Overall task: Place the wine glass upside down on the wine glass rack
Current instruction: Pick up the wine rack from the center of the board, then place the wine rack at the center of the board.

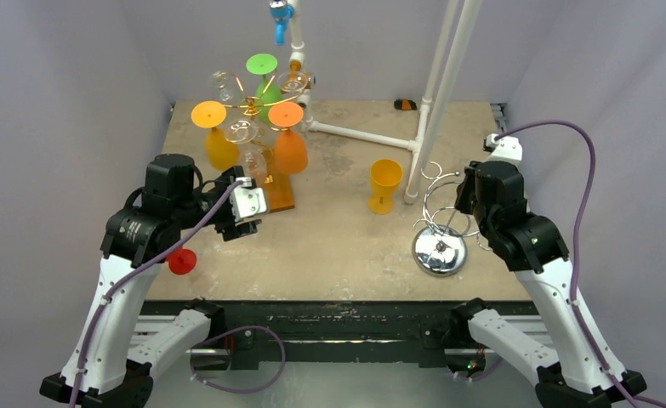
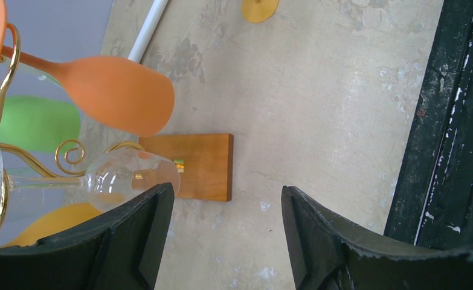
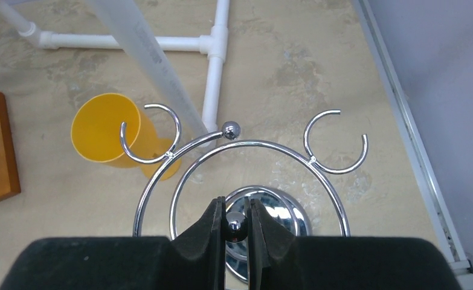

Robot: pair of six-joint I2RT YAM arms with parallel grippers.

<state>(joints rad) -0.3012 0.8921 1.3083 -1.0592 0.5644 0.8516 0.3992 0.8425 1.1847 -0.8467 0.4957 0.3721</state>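
Note:
A gold wire wine glass rack (image 1: 253,104) on a wooden base (image 2: 197,164) carries several upside-down glasses: orange (image 2: 113,93), green (image 2: 31,124), yellow and clear (image 2: 131,175). My left gripper (image 2: 225,190) hovers open just in front of that base with nothing between its fingers; the clear bowl sits beside its left finger (image 2: 131,235). A yellow wine glass (image 1: 384,183) stands upright mid-table. My right gripper (image 3: 237,225) is shut on the small ball at the top of a chrome wire rack (image 1: 440,246), whose open hooks (image 3: 336,142) hold nothing.
A white pipe frame (image 1: 431,102) rises behind the yellow glass (image 3: 104,136) and the chrome rack. A red disc-shaped piece (image 1: 182,261) lies under my left arm near the table's front edge. Grey walls close in both sides.

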